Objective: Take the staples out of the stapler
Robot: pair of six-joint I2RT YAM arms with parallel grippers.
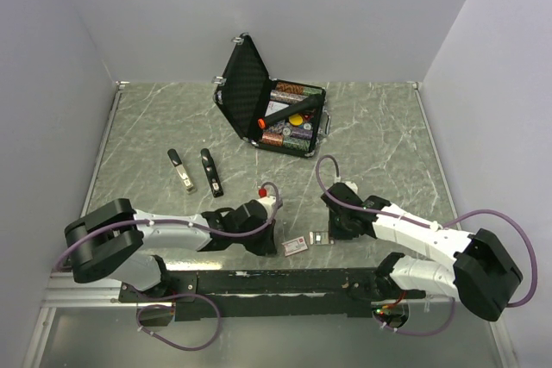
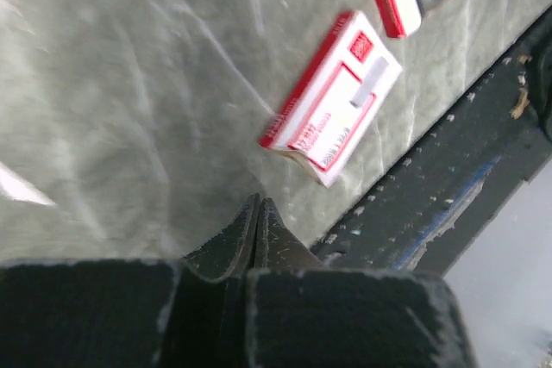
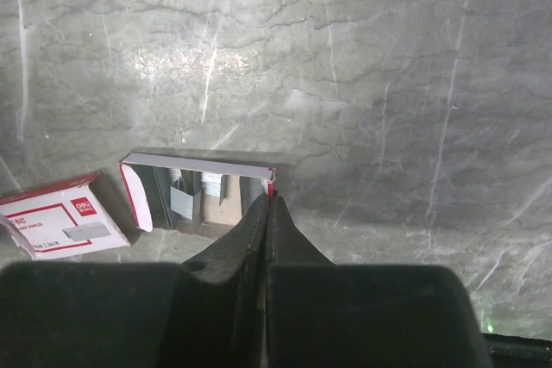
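Jaws on both arms are shut, holding nothing. Stapler (image 1: 183,174) lies toward the bench's (image 1: 388,152) left edge. Right jaws sit beside the staple tray (image 3: 198,165); a bump could spill it.

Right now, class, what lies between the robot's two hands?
The staple box sleeve and its open tray, between left hand and right hand; the top view shows it.

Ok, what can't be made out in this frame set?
Stapler, top view: too small to tell whether staples remain inside.
Staple box, left wrist view: motion blur, print unreadable.
Staple tray, right wrist view: right gripper covers its near corner.
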